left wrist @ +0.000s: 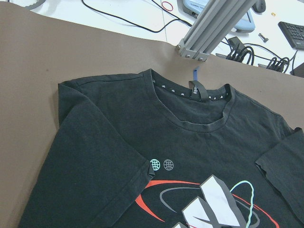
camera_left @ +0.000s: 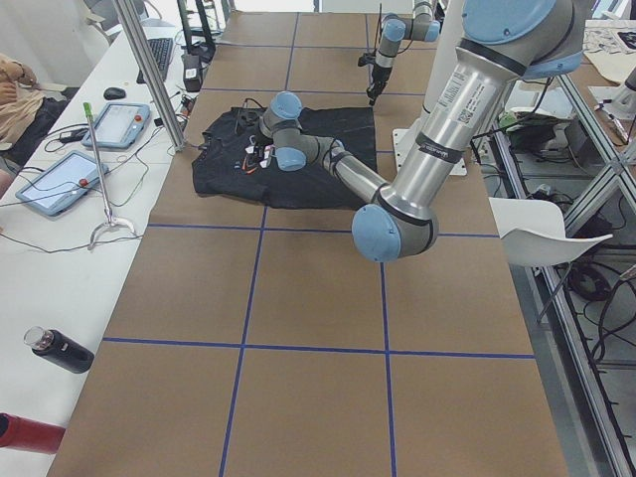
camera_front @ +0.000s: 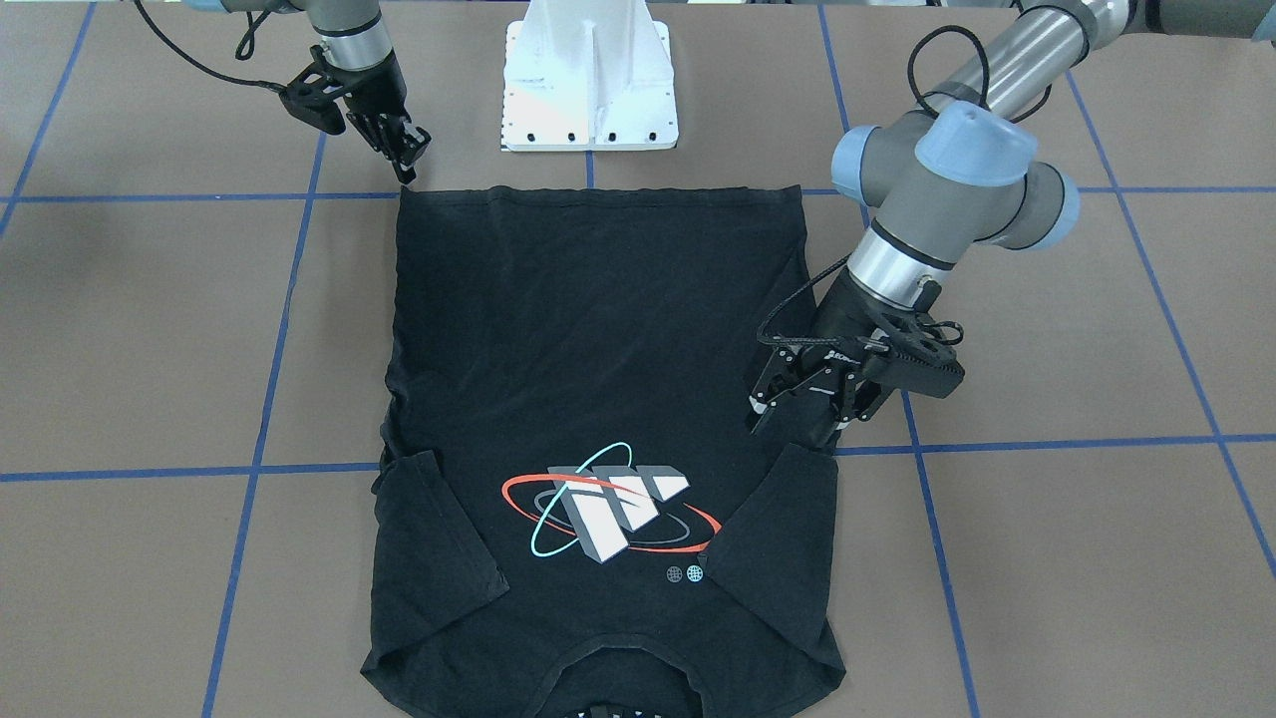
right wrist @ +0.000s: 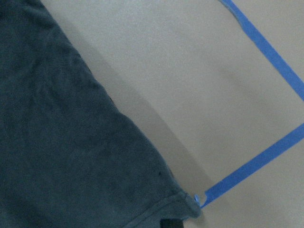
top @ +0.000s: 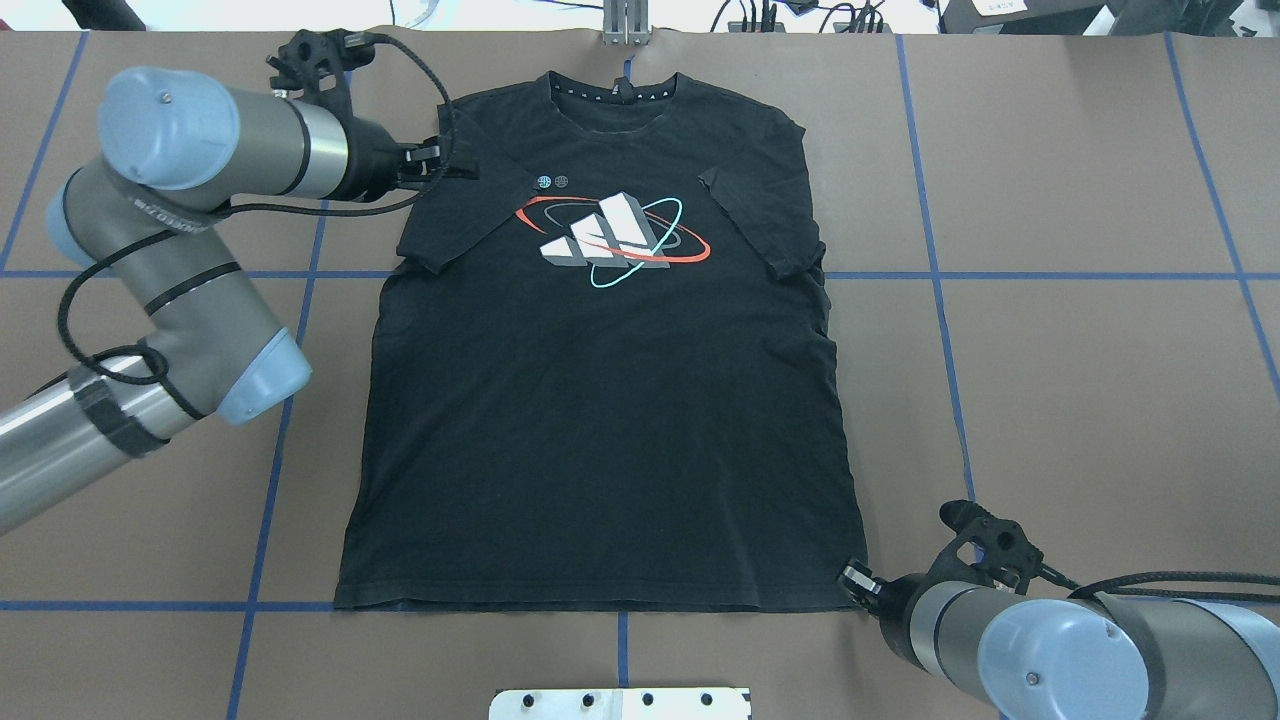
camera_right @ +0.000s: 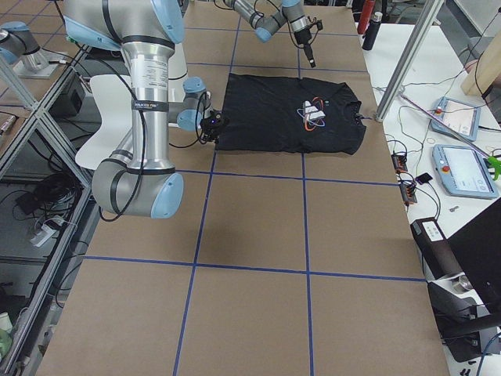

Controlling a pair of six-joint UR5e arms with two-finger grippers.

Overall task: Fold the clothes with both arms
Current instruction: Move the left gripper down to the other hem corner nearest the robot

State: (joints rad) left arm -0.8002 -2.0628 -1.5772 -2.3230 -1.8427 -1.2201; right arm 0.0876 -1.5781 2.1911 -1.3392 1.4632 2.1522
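Observation:
The black T-shirt [camera_front: 598, 329] lies flat and face up on the brown table, its logo [top: 612, 238] showing and both short sleeves folded inward. My left gripper [camera_front: 802, 421] hangs open well above the shirt, with nothing between its fingers; in the overhead view the left gripper [top: 452, 165] is beside the shoulder. My right gripper [camera_front: 409, 172] is down at the hem corner [top: 850, 598], its fingers drawn together on the cloth. The right wrist view shows that corner [right wrist: 183, 206] flat on the table, with a dark fingertip [right wrist: 171, 223] on it.
The white base pedestal [camera_front: 588, 85] stands just behind the hem. Blue tape lines [camera_front: 249, 469] cross the table. Beyond the collar are an aluminium post [left wrist: 213, 23], cables and tablets [camera_left: 60, 179]. A person's arm [camera_left: 15, 84] shows at that side.

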